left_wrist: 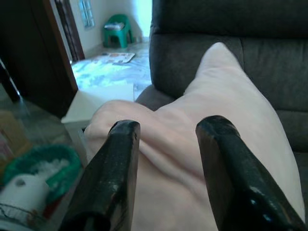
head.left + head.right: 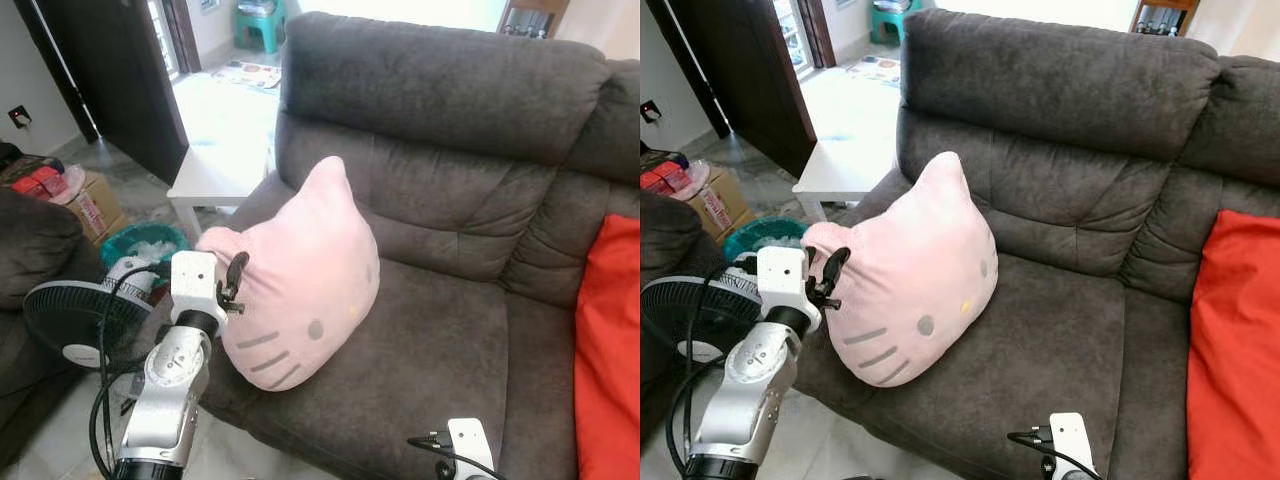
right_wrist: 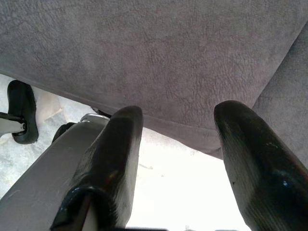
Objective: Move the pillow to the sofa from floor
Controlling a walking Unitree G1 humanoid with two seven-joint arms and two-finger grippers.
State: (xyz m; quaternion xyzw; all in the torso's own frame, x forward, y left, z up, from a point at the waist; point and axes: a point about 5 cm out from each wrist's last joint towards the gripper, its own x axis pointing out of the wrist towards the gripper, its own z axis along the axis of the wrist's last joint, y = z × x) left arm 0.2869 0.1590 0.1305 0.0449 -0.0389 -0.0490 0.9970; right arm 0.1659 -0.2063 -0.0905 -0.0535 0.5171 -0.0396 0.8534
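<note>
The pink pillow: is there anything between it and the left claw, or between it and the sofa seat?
Nothing visible. The pink cat-face pillow already lies on the grey sofa seat, leaning toward the backrest. The left claw is open at the pillow's left edge, with only pillow fabric between its fingers. The red cushion sits far to the right.

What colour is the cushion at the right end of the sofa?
Plain red-orange. The cushion shows best in the right eye view, leaning at the right end of the dark grey sofa.
</note>
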